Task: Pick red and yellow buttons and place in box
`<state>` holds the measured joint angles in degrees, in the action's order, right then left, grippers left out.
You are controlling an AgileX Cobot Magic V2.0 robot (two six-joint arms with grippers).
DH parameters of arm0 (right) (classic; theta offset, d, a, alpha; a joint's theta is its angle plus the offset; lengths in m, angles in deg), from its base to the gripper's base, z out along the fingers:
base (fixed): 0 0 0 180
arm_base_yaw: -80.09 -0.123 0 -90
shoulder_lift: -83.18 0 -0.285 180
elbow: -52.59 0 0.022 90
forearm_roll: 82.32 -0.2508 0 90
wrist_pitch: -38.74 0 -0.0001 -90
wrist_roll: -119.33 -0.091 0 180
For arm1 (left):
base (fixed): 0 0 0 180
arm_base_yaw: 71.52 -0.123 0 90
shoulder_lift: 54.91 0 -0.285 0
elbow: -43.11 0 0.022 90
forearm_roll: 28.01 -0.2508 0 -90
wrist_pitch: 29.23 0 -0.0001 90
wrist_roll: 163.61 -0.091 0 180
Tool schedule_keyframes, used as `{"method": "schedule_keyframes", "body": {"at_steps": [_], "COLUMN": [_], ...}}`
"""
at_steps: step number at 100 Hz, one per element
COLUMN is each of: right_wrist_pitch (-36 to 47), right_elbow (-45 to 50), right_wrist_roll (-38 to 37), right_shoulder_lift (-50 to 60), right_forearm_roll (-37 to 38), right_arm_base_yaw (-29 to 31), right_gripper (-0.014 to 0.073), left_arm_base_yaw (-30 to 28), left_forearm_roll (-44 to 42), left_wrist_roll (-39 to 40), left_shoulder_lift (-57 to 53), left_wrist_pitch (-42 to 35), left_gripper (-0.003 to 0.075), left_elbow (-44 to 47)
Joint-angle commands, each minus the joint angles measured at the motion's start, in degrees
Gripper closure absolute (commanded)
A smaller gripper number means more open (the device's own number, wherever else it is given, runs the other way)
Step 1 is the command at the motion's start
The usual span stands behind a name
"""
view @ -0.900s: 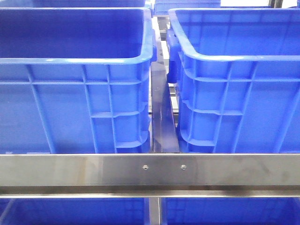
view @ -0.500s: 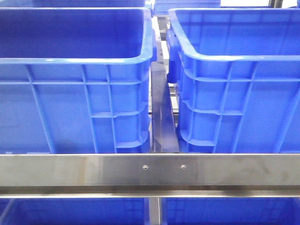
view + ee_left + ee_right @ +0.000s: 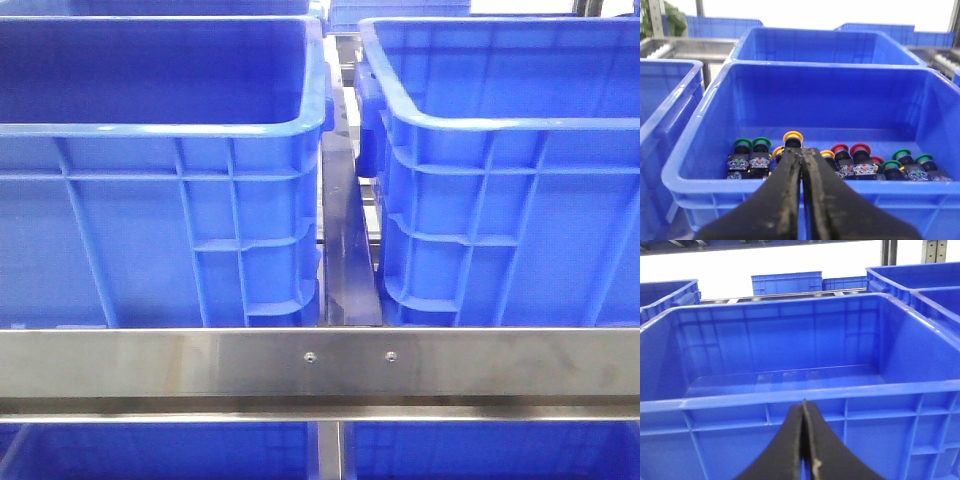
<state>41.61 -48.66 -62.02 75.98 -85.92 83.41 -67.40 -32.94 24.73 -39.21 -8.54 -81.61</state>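
In front view, two blue crates (image 3: 160, 200) flank a steel divider (image 3: 348, 250) — interiors hidden. Left wrist: closed, empty left gripper (image 3: 801, 156) before a crate (image 3: 690, 165) holding yellow buttons (image 3: 793, 137), red buttons (image 3: 860, 149), green buttons (image 3: 743, 144). Right wrist: right gripper (image 3: 804, 407) closed, empty — the box (image 3: 765, 402) bare.

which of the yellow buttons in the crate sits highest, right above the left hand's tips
The yellow button directly above the left hand tips; it rises above the row, while the other yellow-capped ones sit lower beside it.

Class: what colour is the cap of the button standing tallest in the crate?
Orange-yellow cap, clearest in the left wrist view.
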Motion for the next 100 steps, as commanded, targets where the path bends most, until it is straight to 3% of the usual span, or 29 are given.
{"method": "schedule_keyframes", "body": {"at_steps": [1, 33, 82, 91, 100], "right_wrist_pitch": [4.6, 4.6, 4.6, 4.6, 4.6], "right_elbow": [-1.1, -1.1, -1.1, -1.1, -1.1], "right_wrist_roll": [0.1, 0.1, 0.1, 0.1, 0.1], "right_shoulder_lift": [1.5, 1.5, 1.5, 1.5, 1.5], "right_forearm_roll": [0.6, 0.6, 0.6, 0.6, 0.6], "right_arm_base_yaw": [0.2, 0.2, 0.2, 0.2, 0.2], "right_gripper": [0.0662, 0.0662, 0.0662, 0.0662, 0.0662], "left_arm_base_yaw": [0.4, 0.4, 0.4, 0.4, 0.4], "left_forearm_roll": [0.3, -0.2, -0.2, -0.2, -0.2], "left_wrist_roll": [0.4, -0.2, -0.2, -0.2, -0.2], "left_shoulder_lift": [6.1, 26.9, 37.8, 37.8, 37.8], "left_wrist_pitch": [3.4, 21.7, 22.5, 22.5, 22.5], "left_gripper": [0.0739, 0.0739, 0.0735, 0.0678, 0.0548], "left_elbow": [-9.1, -28.9, -31.7, -31.7, -31.7]}}
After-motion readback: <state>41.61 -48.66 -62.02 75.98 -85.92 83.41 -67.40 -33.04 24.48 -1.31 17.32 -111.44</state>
